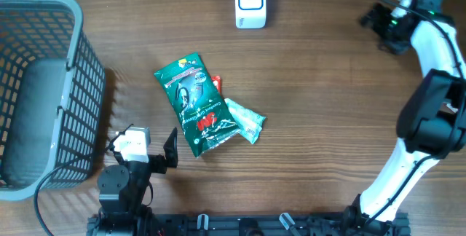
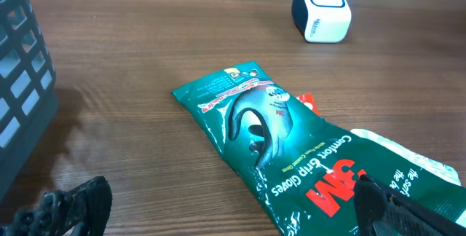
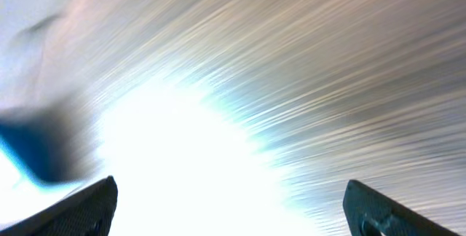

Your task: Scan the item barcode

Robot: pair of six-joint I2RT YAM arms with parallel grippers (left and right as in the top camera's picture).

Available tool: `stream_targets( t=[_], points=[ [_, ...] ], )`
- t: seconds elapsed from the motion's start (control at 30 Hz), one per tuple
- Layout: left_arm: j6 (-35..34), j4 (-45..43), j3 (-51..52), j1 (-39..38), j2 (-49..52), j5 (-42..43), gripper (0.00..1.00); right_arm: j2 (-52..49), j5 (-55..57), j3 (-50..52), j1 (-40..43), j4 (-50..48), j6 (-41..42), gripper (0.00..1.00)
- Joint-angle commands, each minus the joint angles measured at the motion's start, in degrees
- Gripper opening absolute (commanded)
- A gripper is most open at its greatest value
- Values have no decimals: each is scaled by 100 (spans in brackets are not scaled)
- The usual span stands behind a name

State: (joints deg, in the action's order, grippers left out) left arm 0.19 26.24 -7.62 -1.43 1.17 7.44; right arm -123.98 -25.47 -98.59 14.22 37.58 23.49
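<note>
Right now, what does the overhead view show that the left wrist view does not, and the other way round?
Only overhead: the right arm at the far right edge, and the whole basket. Only left wrist: the print on the glove pack, which reads Comfort Grip Gloves. Both: the left fingers, set wide apart, the glove pack, the white scanner, a pale pack partly under the glove pack, and the wooden table.

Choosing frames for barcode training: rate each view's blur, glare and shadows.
Overhead: sharp, evenly lit, soft shadow beside the basket. Left wrist: sharp, print on the 3M glove packet legible, slight sheen. Right wrist: motion-streaked, white glare blown out mid-frame; only the right gripper tips are distinct.
</note>
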Motion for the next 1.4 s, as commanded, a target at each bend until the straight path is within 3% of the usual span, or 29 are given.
stream_targets(
  t=[0.0, 0.17, 0.27, 0.37, 0.43, 0.57, 0.93, 1.13, 1.2, 1.27, 1.3, 1.37],
  points=[
    [90, 22, -4, -11, -35, 87, 100, 164, -2059, -61, -726, 813, 479, 100],
    [90, 22, -4, -11, -35, 87, 100, 157, -1150, 162, -2052, 1154, -708, 100],
    [90, 22, -4, -11, -35, 87, 100, 157, -295, 199, -3023, 1108, -704, 100],
    [90, 22, -4, -11, -35, 87, 100, 157, -153, 199, -3652, 1108, -695, 86],
    [90, 22, -4, -11, -35, 85, 100, 157, -151, 199, -4057, 839, -804, 87],
    [90, 22, -4, -11, -35, 87, 100, 70, -131, 199, -4468, 31, -868, 99],
    [90, 22, -4, -11, -35, 85, 100, -809, -984, 199, -4791, -973, -824, 90],
    [90, 22, -4, -11, -35, 87, 100, -1126, -2009, 199, -4841, -704, -1176, 74],
    [90, 22, -4, -11, -35, 87, 100, -1147, -1956, 199, -4907, -319, -1530, 56],
    [90, 22, -4, -11, -35, 85, 100, -1147, -1602, 199, -4924, 184, -1613, 9],
    [90, 22, -4, -11, -35, 87, 100, -1156, -1475, 199, -4924, 409, -1620, 4],
    [90, 22, -4, -11, -35, 87, 100, -1156, -1397, 199, -4913, 544, -1727, 4]
  ],
)
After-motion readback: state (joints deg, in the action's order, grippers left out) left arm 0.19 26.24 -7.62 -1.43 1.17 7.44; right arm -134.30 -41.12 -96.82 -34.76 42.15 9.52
